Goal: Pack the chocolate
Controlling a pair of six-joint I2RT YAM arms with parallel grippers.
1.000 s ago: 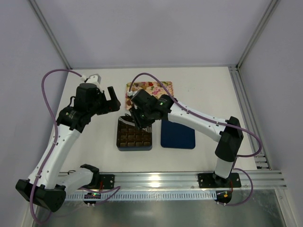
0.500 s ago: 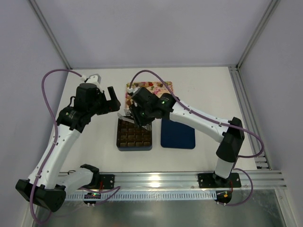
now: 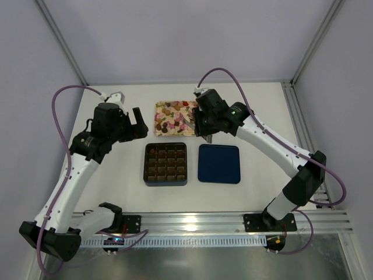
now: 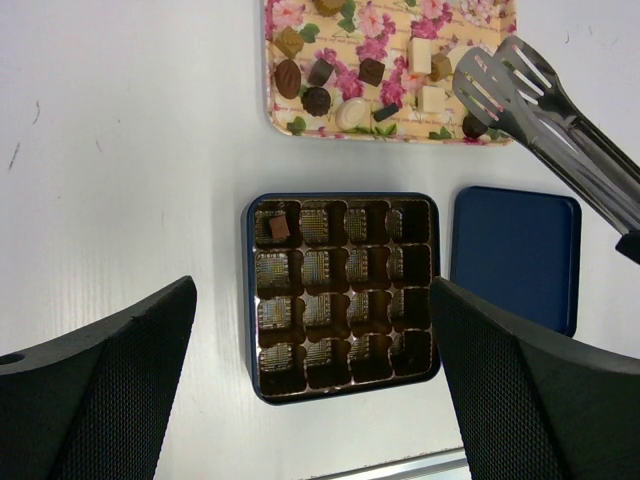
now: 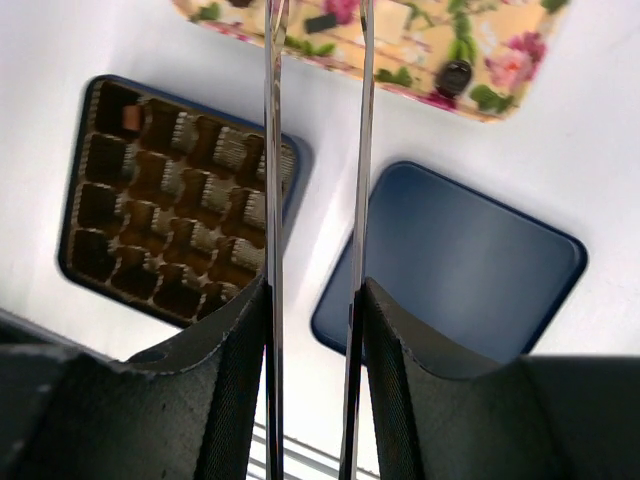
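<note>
Only one chocolate (image 4: pixel 279 227) in the sixteen-cell box (image 4: pixel 249 300); right tool (image 5: pixel 312 310) grips tongs (image 4: pixel 545 125).

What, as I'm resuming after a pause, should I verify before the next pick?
1. Right gripper gripping the tongs: ok, both arms clamped.
2. Tong tips empty: ok.
3. Tips over the floral tray: ok; height above it: cannot tell.
4. Chocolates available on the tray: ok, many.
5. Free cells in the box: ok, only one chocolate piece, in a corner cell.
6. Navy lid apart from the box, left gripper open and aside: ok.
</note>
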